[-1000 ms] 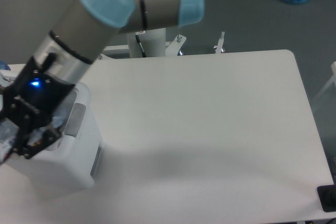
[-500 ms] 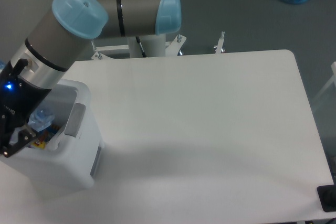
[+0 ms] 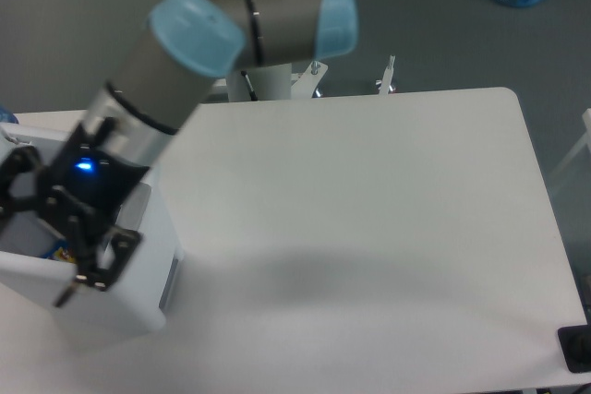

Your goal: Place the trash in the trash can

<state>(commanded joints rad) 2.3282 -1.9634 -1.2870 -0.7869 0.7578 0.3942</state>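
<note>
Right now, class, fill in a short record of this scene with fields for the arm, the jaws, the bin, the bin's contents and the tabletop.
arm: grey with blue caps, reaching down at the table's left side
gripper: over the trash can, jaws spread apart, nothing visibly between them
trash can: white bin with a grey side panel, standing at the table's left edge
contents: a small coloured scrap shows inside; the rest is hidden by the gripper
table: white; no bottle or wrapper visible on it
</note>
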